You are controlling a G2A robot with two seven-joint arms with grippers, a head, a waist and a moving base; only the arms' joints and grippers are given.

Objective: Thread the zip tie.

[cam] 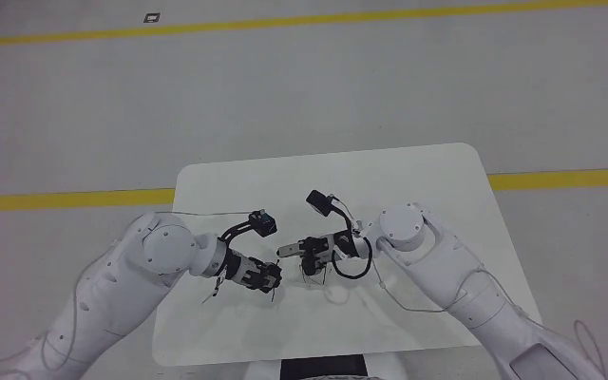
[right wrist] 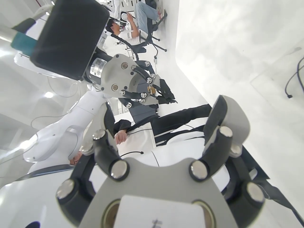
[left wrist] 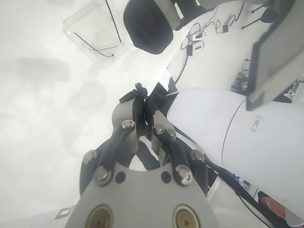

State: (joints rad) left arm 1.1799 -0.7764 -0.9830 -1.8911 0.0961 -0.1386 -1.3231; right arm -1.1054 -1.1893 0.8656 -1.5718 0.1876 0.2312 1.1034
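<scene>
worktop [cam: 418, 180]: box [left wrist: 71, 28] on it, near front middle | in box: flat tie [left wrist: 95, 48] on its floor, leaning tie [left wrist: 110, 10] against its wall | left gripper [cam: 275, 275] just left of box, clamping held zip tie [left wrist: 139, 87] | right gripper [cam: 288, 252] just behind box

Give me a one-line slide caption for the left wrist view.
Left gripper, jaws shut, near a clear tray holding two zip ties.

Pale grey floor [cam: 304, 95], one yellow stripe [cam: 285, 21] at twelve o'clock, a second stripe [cam: 85, 199] from nine to three, passing behind the white table [cam: 427, 171] (rounded corners).
</scene>
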